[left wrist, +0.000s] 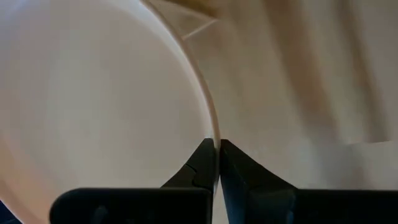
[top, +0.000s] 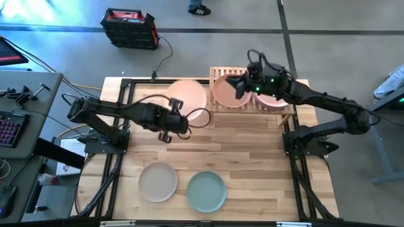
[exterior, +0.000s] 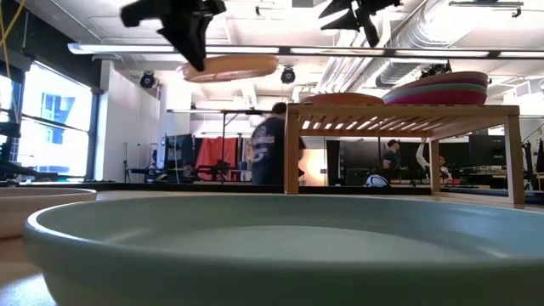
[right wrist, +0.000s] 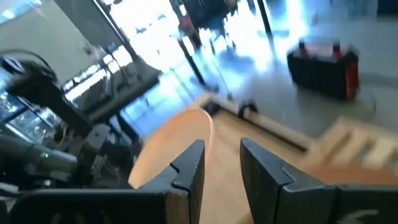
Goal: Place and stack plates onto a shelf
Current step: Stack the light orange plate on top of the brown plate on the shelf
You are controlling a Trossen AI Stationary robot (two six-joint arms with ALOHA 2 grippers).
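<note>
Left pincer (top: 178, 120): pinching pale pink plate (top: 187, 96) by its rim, aloft. Carry level toward shelf (top: 218, 73) at 3 o'clock. Right pincer (top: 242, 84): spread, above shelf's peach plate (top: 226, 94).

Lighting: we see even overhead light and soft shadows on the table (top: 252, 151). Low view: ceiling strips glare; near plate (exterior: 280, 251) out of focus. Right wrist view: motion-blurred, windows blown out.

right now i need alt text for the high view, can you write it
Seen from above, the left gripper holds a pale pink plate by its rim beside the wooden shelf, while the right gripper hovers over a peach plate on it. A beige plate and a mint green plate lie on the table.
</note>
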